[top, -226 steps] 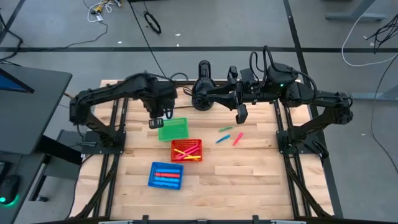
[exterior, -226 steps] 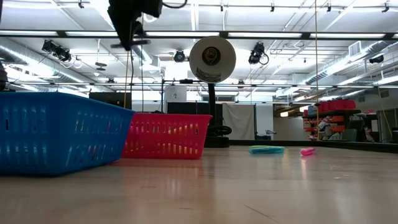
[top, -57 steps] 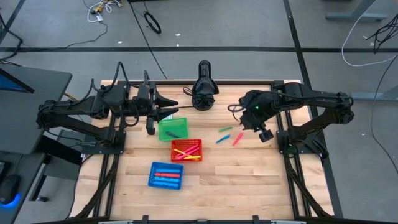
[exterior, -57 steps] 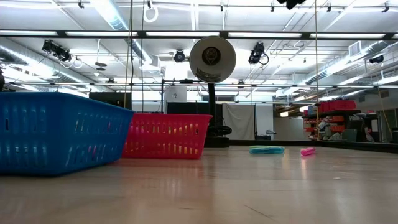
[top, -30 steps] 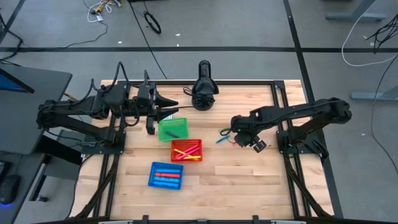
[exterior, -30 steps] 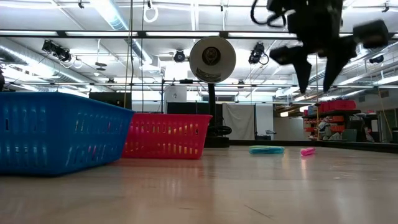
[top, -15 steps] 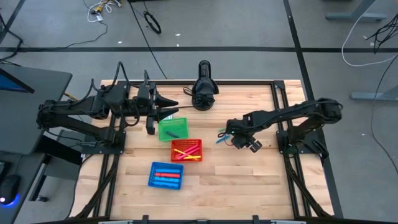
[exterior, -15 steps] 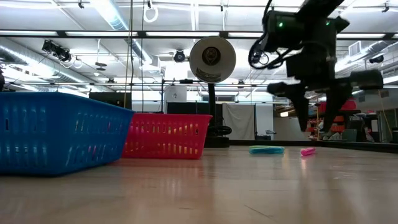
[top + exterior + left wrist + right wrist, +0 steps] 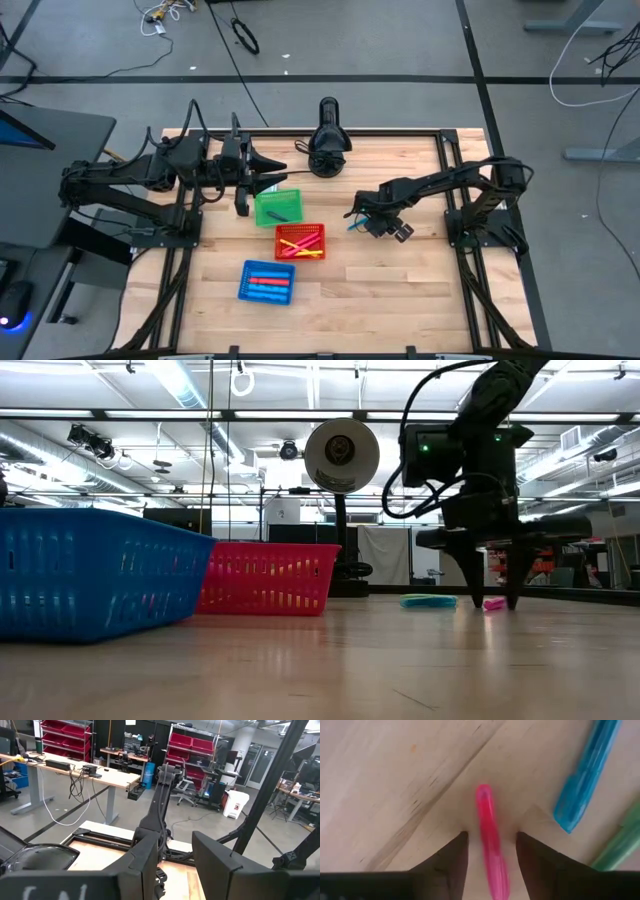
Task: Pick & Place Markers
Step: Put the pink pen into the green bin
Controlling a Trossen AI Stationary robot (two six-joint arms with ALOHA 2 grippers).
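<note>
Now right claw [image 9: 490, 845] down at desk [image 9: 420, 290], centre-right of overhead frame, fingers apart and straddling pink marker [image 9: 490, 840], tips at wood, not clamped. Blue marker [image 9: 587, 775] and green marker [image 9: 620, 845] lie just beside. Left claw [image 9: 285, 172] hangs upper left over green basket [image 9: 278, 207], fingers parted, nothing held. Red basket [image 9: 300, 241], blue basket [image 9: 267, 282] hold more markers. Pale plank desk; workshop behind, ceiling lights, red bins.

No legible text or labels
</note>
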